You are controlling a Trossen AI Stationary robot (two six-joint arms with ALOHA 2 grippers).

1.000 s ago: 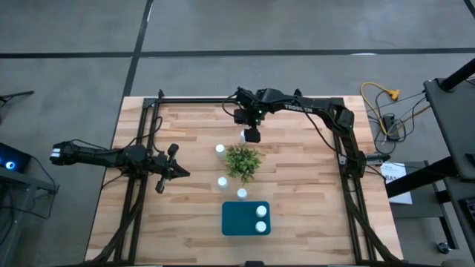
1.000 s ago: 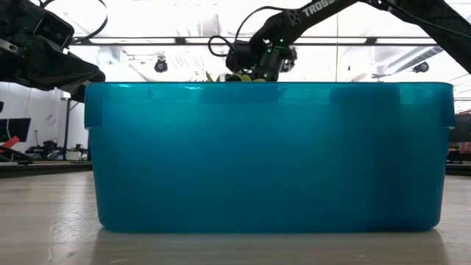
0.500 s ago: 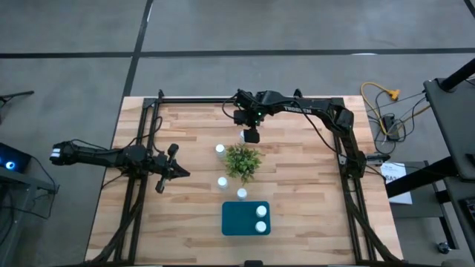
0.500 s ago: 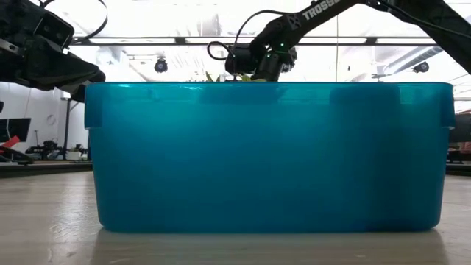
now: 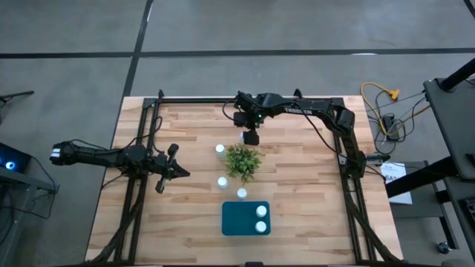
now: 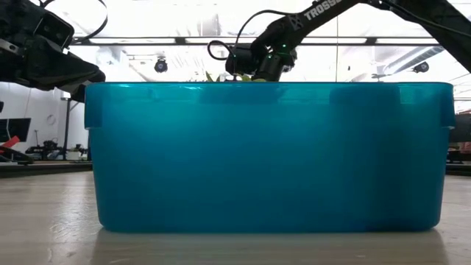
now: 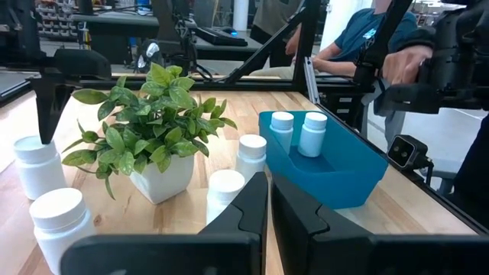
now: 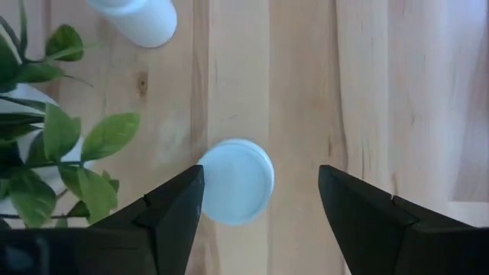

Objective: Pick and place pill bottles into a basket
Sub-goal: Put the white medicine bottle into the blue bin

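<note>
Pill bottle (image 8: 236,181), upright on the surface beside the plant (image 8: 46,145), below the right end effector (image 8: 263,210), whose fingers stand spread: apparently light, rigid, smooth; best pinched across its round sides.

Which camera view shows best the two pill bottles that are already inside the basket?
The left wrist view: the two pill bottles stand upright, side by side, in the teal basket. The high view shows only their white caps from above. In the low view the basket wall hides them, and the right wrist view does not include them.
</note>
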